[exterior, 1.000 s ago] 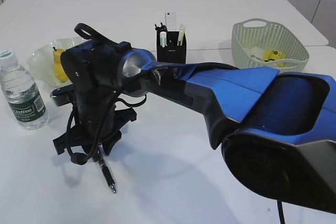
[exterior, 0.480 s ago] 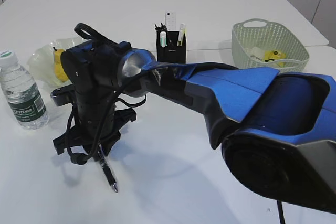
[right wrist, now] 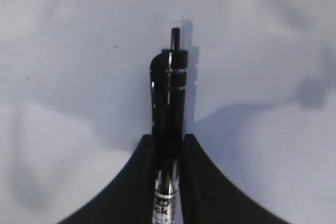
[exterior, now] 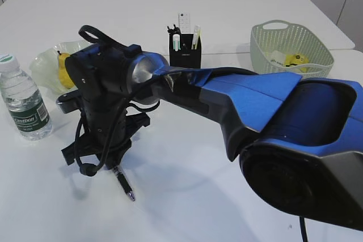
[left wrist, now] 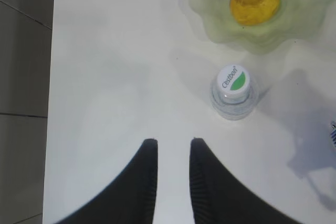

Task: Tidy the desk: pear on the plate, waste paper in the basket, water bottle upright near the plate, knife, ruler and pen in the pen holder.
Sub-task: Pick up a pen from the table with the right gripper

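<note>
My right gripper (right wrist: 168,137) is shut on a black pen (right wrist: 169,93), whose tip (exterior: 129,192) pokes out low over the desk (exterior: 187,157) at front left. High over the desk's left end, my left gripper (left wrist: 173,142) is nearly shut and empty. The water bottle (exterior: 22,100) stands upright by the plate (exterior: 42,66), which carries the pear (exterior: 63,67). The pen holder (exterior: 185,49) holds the ruler (exterior: 184,22) and other items; I cannot pick out the knife. Waste paper (exterior: 295,59) lies in the basket (exterior: 290,32).
The right arm's blue body (exterior: 272,117) reaches across the desk from front right to left and hides much of the middle. The desk's left edge (left wrist: 52,77) borders dark floor.
The right gripper's jaws have closed onto the pen. Gripper and pen have shifted slightly to the right. The left gripper has not changed.
</note>
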